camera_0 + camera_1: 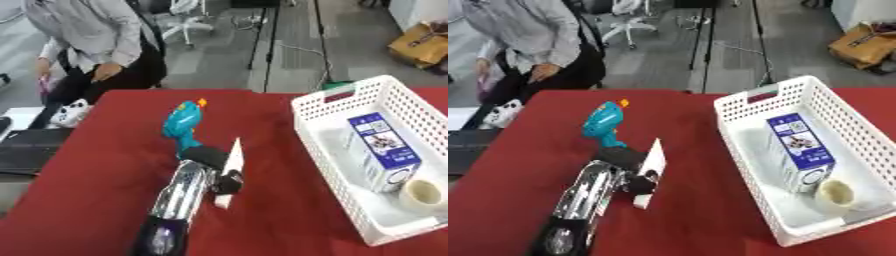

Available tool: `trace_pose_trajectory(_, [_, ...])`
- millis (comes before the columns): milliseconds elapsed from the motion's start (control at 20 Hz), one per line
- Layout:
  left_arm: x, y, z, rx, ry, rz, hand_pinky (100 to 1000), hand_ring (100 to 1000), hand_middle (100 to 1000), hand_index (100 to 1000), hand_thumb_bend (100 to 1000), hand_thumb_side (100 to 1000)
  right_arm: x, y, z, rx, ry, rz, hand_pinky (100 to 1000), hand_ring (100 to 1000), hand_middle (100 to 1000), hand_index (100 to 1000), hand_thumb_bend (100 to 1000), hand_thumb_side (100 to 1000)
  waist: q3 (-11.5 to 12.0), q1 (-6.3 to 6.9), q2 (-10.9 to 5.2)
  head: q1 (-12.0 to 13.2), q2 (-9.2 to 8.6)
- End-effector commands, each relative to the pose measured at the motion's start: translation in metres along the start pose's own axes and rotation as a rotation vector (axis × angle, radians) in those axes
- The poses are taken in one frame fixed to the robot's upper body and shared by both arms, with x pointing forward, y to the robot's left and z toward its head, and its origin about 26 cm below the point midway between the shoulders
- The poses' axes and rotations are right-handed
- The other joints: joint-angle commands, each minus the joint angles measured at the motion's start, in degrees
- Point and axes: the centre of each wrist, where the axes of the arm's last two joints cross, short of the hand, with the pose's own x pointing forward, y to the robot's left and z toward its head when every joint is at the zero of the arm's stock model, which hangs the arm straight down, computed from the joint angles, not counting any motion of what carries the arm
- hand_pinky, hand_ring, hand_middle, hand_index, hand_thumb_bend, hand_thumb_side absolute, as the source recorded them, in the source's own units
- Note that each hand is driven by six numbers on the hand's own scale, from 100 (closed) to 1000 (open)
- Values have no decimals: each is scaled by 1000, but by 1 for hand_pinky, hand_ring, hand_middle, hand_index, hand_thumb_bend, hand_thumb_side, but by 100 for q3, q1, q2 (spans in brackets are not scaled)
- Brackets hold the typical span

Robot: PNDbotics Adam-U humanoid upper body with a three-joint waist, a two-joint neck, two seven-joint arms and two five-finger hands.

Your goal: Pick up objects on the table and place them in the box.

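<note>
Two items are seen already in the white basket [346, 150] in the left eye view: a blue-and-white carton [381, 150] lying along it and a roll of tape [423, 192] at its near end. On the red table [114, 165], the left hand [208, 159] is laid over the grip end of a teal toy gun [182, 122], with a flat white card-like item [233, 165] between its fingers; finger state cannot be told, nor whether anything is actually held. Right hand is not seen. In the right eye view the same layout is shown: teal toy [604, 125] well left of the basket [750, 145], white item [652, 167] between the hand's fingers. Risks judged: the toy could be knocked away or pinched only partly, the white item dragged along, and the basket's near wall clipped during transfer.
</note>
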Motion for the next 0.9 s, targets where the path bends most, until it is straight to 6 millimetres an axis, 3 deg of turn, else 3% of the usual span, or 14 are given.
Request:
trace_pose_trajectory(50, [0,6,1,13,9,3,623,582,565,904,100,1000,2,1,-8,-20,-23,-22,721,661,573,619,100,553,-10,-66,-58,28,-54])
trace_pose_trajectory(900, [6,2,-3,-10,-35,13,589,528,503,794,100,1000,2,0,-10,-27,-24,-19,721,662,571,613,100,528,-10,-60,-58,63,-64])
